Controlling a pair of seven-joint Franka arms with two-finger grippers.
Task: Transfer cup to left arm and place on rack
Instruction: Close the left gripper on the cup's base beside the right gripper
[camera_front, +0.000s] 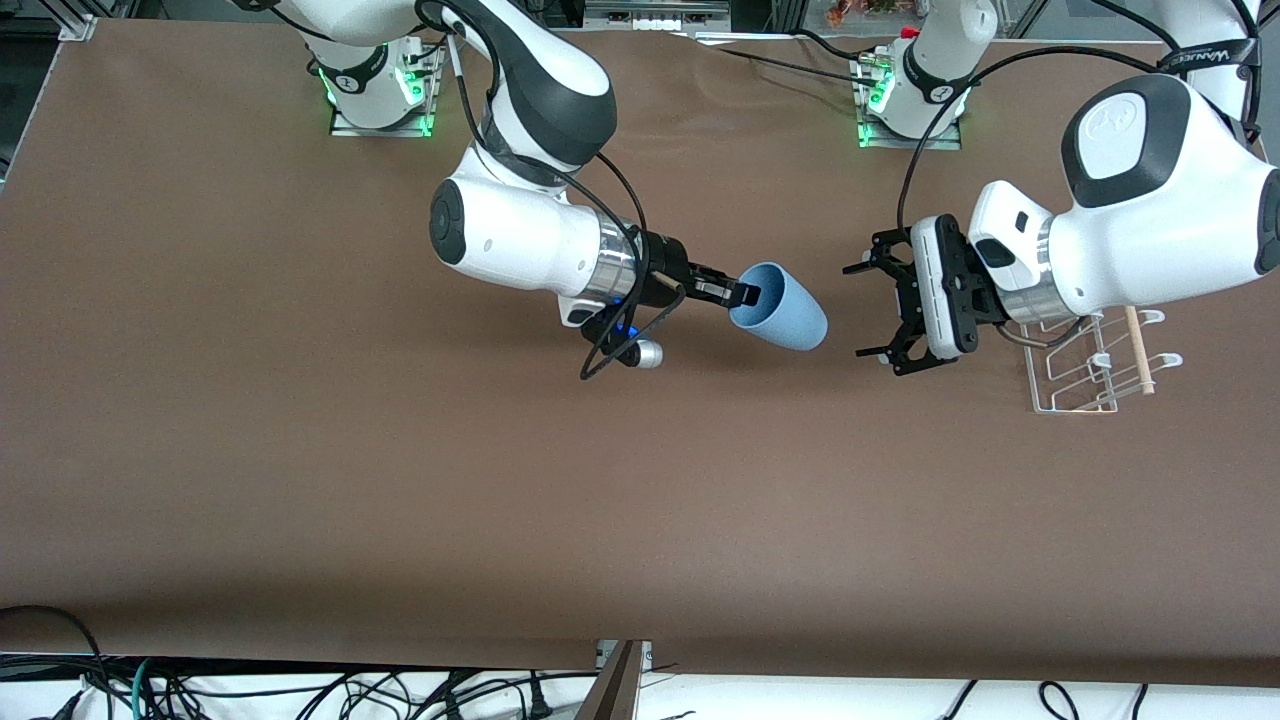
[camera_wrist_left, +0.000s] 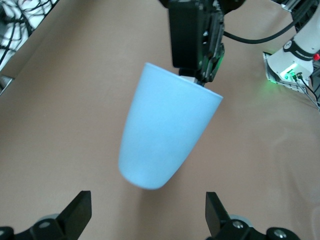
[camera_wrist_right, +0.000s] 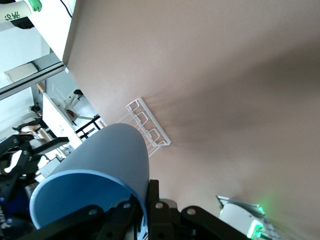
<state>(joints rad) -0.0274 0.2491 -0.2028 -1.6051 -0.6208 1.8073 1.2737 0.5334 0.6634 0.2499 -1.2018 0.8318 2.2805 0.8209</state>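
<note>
- Right hand (camera_front: 745, 293) is up over the middle of the desk (camera_front: 300, 450), clenched on the rim of the cup (camera_front: 785, 308), with one finger inside the mouth and one outside.
- Seen from the front, the cup lies on its side in the air: its mouth faces 9 o'clock toward the right hand and its closed base points to about 4 o'clock, toward the left hand.
- Left hand (camera_front: 872, 312) hangs over the desk just beside the cup's base, at its 3 o'clock in the front view, with its fingers spread wide and grasping nothing.
- From the left wrist camera, the cup (camera_wrist_left: 167, 135) fills the middle of the frame, base toward the camera; the two fingertips (camera_wrist_left: 77, 212) stand apart on either side of the base and clear of it, and the right hand (camera_wrist_left: 196, 40) grips the rim at 12 o'clock.
- From the right wrist camera, the cup (camera_wrist_right: 102, 165) sits just in front of the lens, with the rack (camera_wrist_right: 146, 127) small on the desk past its wall.
- Rack (camera_front: 1090, 370) stands on the desk at the left arm's end, partly under the left arm's wrist, its wooden dowel (camera_front: 1139, 350) lying across the wires.
</note>
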